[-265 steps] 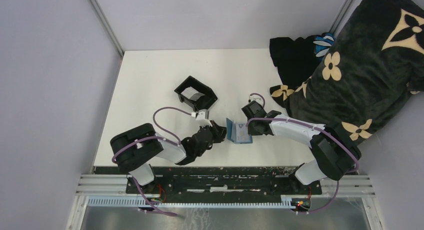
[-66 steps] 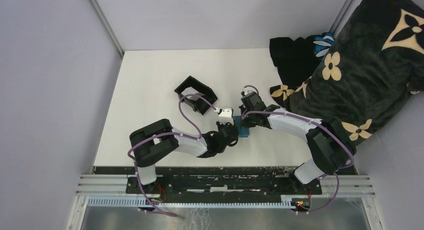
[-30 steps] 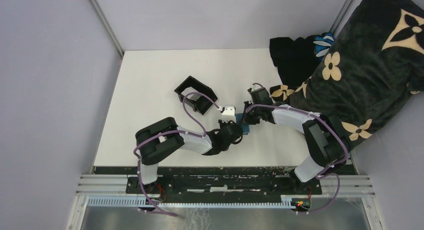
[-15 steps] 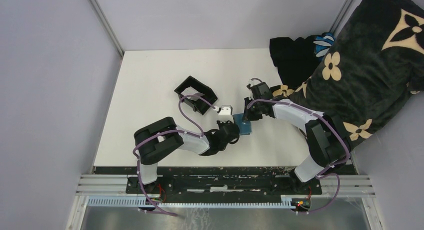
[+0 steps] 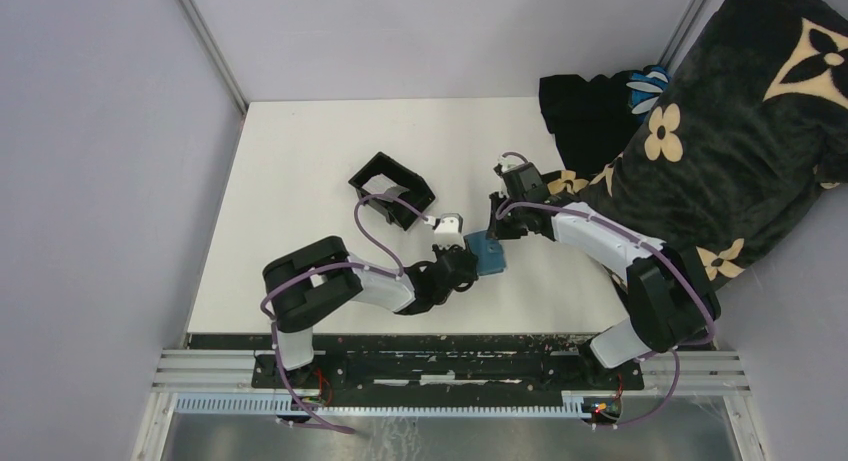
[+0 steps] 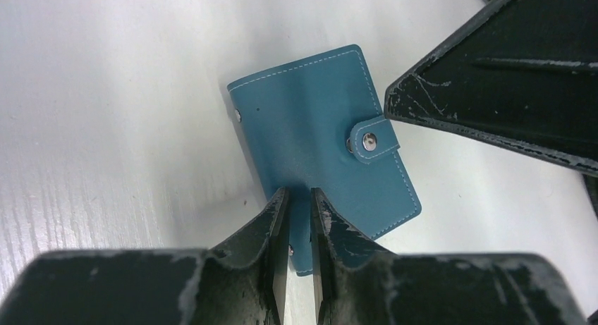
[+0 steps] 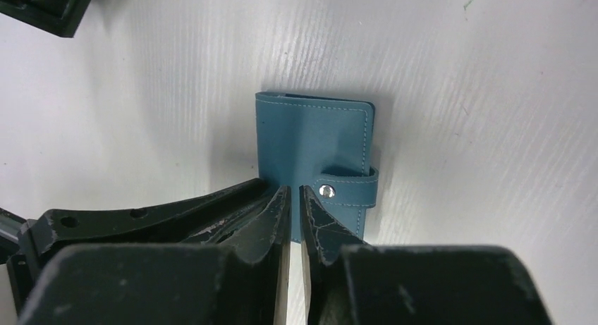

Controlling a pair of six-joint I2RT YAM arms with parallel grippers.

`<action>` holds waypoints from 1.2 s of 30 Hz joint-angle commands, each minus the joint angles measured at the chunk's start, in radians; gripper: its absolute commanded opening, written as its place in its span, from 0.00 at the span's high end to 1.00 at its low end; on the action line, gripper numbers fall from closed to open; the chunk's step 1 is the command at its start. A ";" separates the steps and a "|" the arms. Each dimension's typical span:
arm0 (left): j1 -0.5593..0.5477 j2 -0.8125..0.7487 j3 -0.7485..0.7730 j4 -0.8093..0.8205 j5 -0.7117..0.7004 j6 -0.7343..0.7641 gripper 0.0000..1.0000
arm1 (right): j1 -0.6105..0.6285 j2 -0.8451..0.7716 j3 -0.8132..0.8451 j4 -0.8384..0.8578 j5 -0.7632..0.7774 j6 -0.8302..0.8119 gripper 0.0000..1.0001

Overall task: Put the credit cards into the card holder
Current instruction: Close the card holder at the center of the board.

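The card holder (image 5: pixel 487 253) is a teal-blue wallet lying flat and folded on the white table, its strap folded over but not snapped; it also shows in the left wrist view (image 6: pixel 324 142) and the right wrist view (image 7: pixel 314 138). My left gripper (image 5: pixel 467 264) comes in from the near left. Its fingertips sit over the wallet's near edge, jaws parted by a narrow gap with nothing between them (image 6: pixel 297 192). My right gripper (image 5: pixel 498 225) hovers at the wallet's far edge beside the snap, jaws parted by a thin slit, empty (image 7: pixel 295 189). No credit cards show.
A black open-topped box (image 5: pixel 392 189) stands to the left behind the wallet. A dark flowered blanket (image 5: pixel 720 131) is heaped at the right, over the table's (image 5: pixel 300 161) edge. Grey walls close in the left and back.
The right gripper has drawn back from the wallet toward the far right and its jaws have parted slightly. More of the closed wallet is uncovered. The left gripper has moved lower and to the right.
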 commanded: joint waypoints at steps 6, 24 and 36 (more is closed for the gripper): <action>-0.036 -0.024 -0.031 -0.044 0.043 -0.056 0.77 | 0.004 -0.076 -0.111 0.075 0.098 0.001 0.85; -0.064 -0.030 -0.030 -0.023 0.057 -0.074 0.78 | 0.095 -0.087 -0.089 0.007 0.217 -0.045 0.70; -0.066 -0.034 -0.043 -0.011 0.066 -0.087 0.77 | 0.188 -0.038 -0.039 -0.049 0.355 -0.063 0.65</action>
